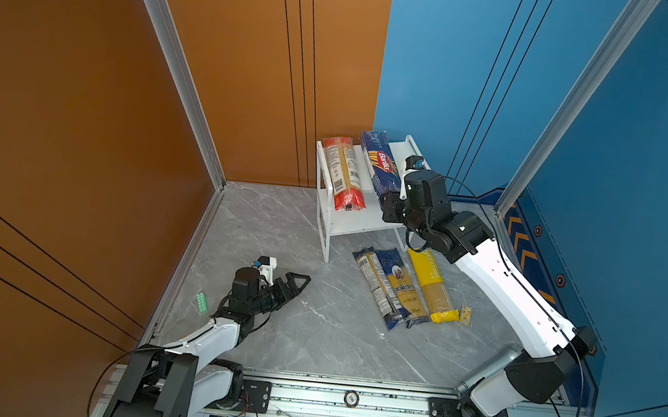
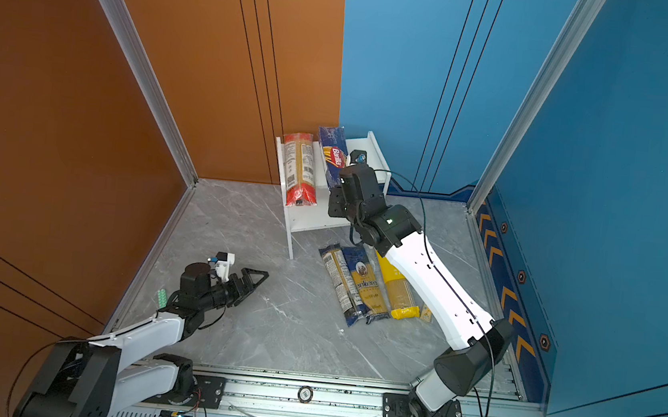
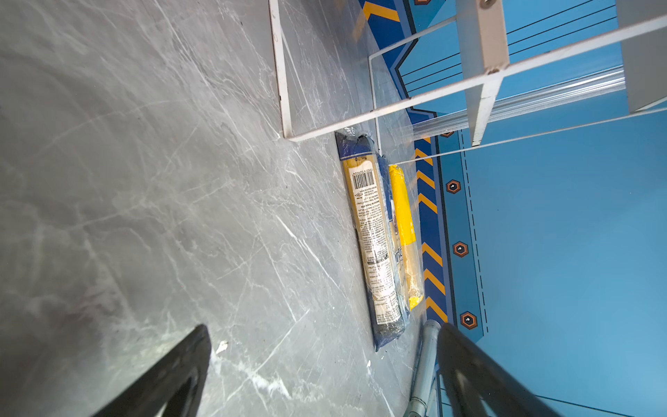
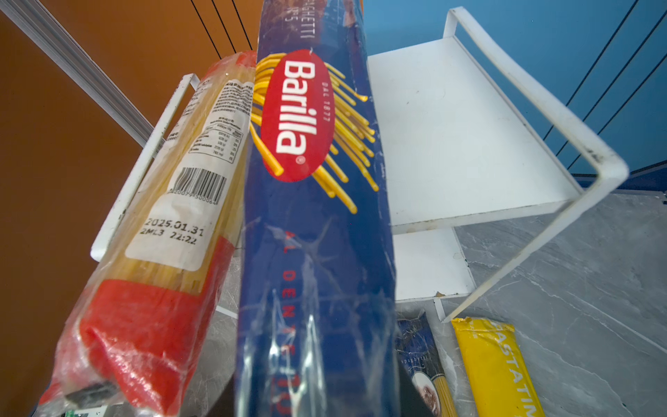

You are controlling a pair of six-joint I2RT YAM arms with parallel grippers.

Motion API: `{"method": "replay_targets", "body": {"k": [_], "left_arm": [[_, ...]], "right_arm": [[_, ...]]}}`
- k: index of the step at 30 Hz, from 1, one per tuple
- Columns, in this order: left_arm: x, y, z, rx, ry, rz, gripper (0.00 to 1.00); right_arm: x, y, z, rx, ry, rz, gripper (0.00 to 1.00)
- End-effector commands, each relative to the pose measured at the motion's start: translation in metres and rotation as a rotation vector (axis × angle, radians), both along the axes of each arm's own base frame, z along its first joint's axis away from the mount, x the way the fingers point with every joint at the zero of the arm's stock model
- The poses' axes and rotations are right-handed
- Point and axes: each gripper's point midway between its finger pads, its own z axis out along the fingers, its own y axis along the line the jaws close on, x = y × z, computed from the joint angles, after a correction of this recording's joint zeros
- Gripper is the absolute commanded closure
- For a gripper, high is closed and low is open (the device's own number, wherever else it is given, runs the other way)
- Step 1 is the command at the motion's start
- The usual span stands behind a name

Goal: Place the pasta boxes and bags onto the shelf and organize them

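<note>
The white shelf (image 1: 358, 224) (image 2: 314, 224) stands at the back. A red-ended clear pack (image 1: 344, 173) (image 4: 162, 252) lies on its top board (image 4: 451, 144), overhanging the front. My right gripper (image 1: 391, 206) (image 2: 337, 203) is shut on the near end of the dark blue Barilla pack (image 1: 380, 166) (image 4: 310, 216), which stretches over the top board right beside the red-ended pack; the pack hides the jaws in the wrist view. On the floor lie a clear dark-blue labelled pack (image 1: 375, 286) (image 3: 375, 245), a blue-yellow portrait pack (image 1: 398, 284) and a bright yellow pack (image 1: 433, 286) (image 3: 402, 231). My left gripper (image 1: 296, 283) (image 3: 323, 328) hovers open and empty.
A small green piece (image 1: 201, 303) lies by the left wall rail. A small pale packet (image 1: 466, 314) sits beside the yellow pack's near end. Orange and blue walls enclose the grey marble floor (image 1: 270, 337). The right end of the top board is bare.
</note>
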Motion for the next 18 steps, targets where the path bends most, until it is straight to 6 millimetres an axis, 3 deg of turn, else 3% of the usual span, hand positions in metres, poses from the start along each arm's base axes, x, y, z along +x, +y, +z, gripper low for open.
{"method": "replay_targets", "body": {"k": [1, 18], "left_arm": [[0.0064, -0.001, 0.0146, -0.007, -0.051, -0.018, 0.02], [0.004, 0.0035, 0.0136, -0.014, -0.051, -0.011, 0.02]], "right_arm": [[0.0106, 0.0027, 0.0661, 0.14, -0.208, -0.042, 1.0], [0.0174, 0.0072, 0.0605, 0.136, -0.214, -0.056, 1.0]]}}
